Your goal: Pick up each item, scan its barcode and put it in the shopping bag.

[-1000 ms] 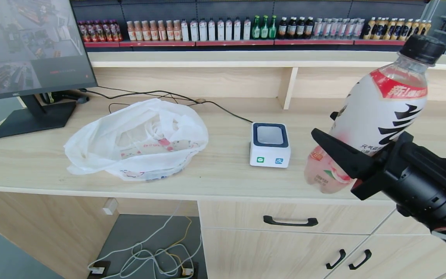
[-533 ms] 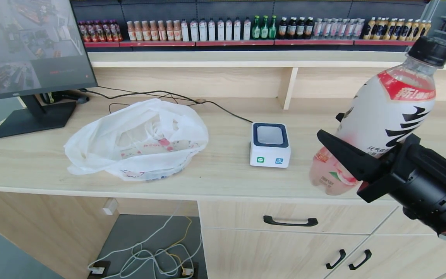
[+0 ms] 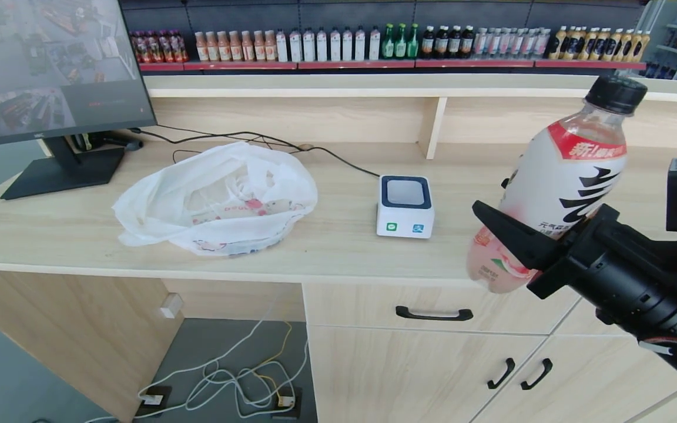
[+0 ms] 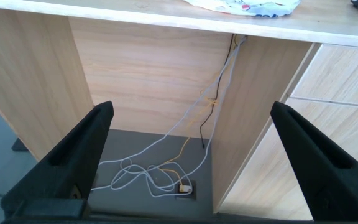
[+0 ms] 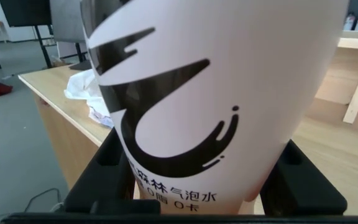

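— What is the right tool carrying?

— A plastic bottle, pinched around its lower half between two black fingers. It has a smooth round body narrowing to a clear neck and a black cap. Pale pink drink shows at the base.

— Which way does it point?

— Its long axis is tilted, not upright. The cap is up and leaning to the right, and the base is down towards the tabletop's front edge. It hangs in the air, to the right of the scanner and apart from it.

— Any label?

— A glossy white wrap with bold black brush strokes, a red band with white characters at the shoulder, and a peach picture low down. There is small dark print under the strokes.

— And the shopping bag?

— Thin, crinkled white plastic, slumped open on the pale wood-grain tabletop left of the scanner, with red print on its folds. The scanner is a small white box with rounded corners, a dark-framed window on top and two little icons on its front.

— The left tool?

— Down low, facing the opening under the tabletop, where cables lie on the floor. Its fingers are spread wide, with nothing between them.
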